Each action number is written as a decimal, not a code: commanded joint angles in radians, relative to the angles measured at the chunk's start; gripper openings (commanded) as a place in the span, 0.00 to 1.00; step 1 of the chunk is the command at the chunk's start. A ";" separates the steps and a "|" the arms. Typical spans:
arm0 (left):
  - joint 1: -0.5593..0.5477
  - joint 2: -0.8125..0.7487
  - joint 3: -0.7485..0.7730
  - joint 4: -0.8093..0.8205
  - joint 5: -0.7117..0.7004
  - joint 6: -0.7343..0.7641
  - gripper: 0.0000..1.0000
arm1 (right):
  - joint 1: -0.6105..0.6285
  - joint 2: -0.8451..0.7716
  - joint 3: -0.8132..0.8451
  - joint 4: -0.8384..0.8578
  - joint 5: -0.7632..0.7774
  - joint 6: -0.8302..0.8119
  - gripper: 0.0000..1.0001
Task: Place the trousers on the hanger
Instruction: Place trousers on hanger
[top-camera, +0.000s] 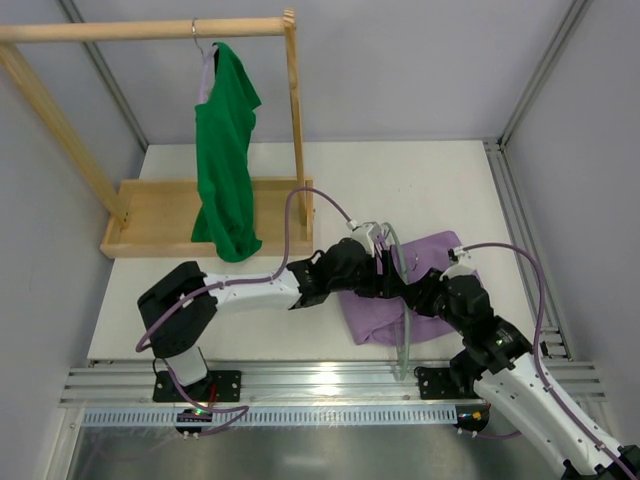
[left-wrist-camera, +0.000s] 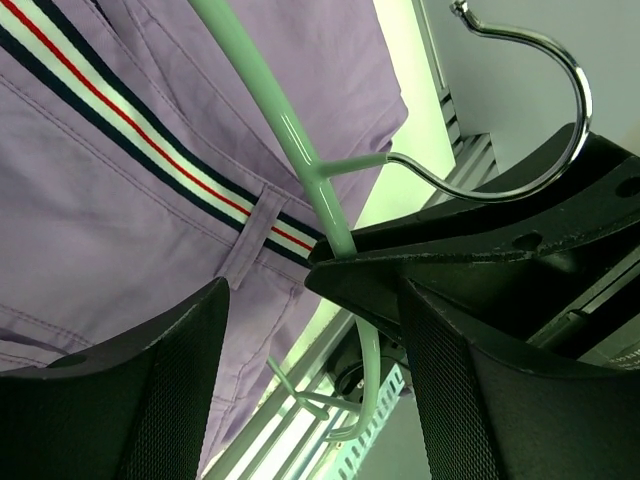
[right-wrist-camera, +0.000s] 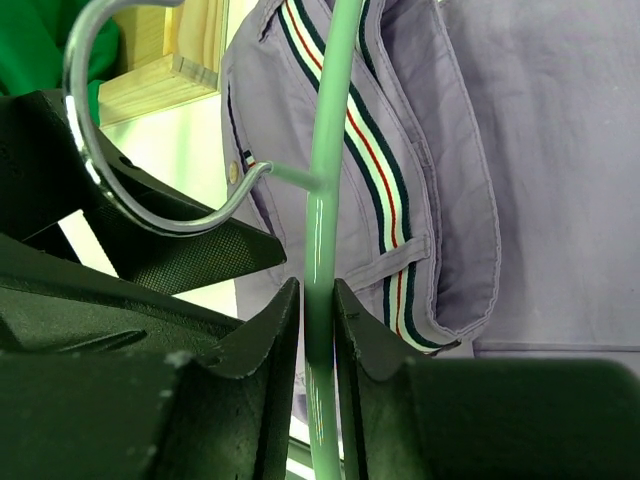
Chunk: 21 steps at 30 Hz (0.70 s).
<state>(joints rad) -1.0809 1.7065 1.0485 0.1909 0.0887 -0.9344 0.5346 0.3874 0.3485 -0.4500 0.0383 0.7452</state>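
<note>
The lilac trousers (top-camera: 380, 318) lie flat on the white table, striped waistband (right-wrist-camera: 385, 170) showing. The mint-green hanger (top-camera: 405, 335) with a chrome hook (left-wrist-camera: 540, 120) is held above them. My right gripper (right-wrist-camera: 318, 300) is shut on the hanger's thin bar (right-wrist-camera: 325, 150), just below where the hook joins. In the top view that gripper (top-camera: 425, 292) sits over the trousers' middle. My left gripper (left-wrist-camera: 315, 340) is open, with its fingers (left-wrist-camera: 130, 400) spread either side of the hanger bar (left-wrist-camera: 300, 150) and apart from it. In the top view it (top-camera: 378, 262) sits over the trousers' middle too.
A wooden rack (top-camera: 150, 28) stands at the back left with a bright green top (top-camera: 225, 170) hanging over its wooden base tray (top-camera: 150, 215). Metal rails (top-camera: 300, 385) run along the near table edge, and frame posts border the right side.
</note>
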 joint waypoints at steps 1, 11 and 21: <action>-0.014 -0.008 0.001 0.050 -0.027 0.003 0.69 | 0.002 -0.022 0.004 0.036 -0.026 0.013 0.23; -0.014 -0.105 -0.048 -0.018 -0.178 0.002 0.70 | 0.004 -0.068 0.003 0.007 -0.071 0.013 0.26; -0.014 -0.076 -0.039 0.048 -0.129 0.017 0.70 | 0.004 -0.071 -0.019 0.022 -0.109 0.008 0.26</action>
<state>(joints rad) -1.0912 1.6371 1.0065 0.1749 -0.0414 -0.9344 0.5346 0.3267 0.3378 -0.4686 -0.0441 0.7486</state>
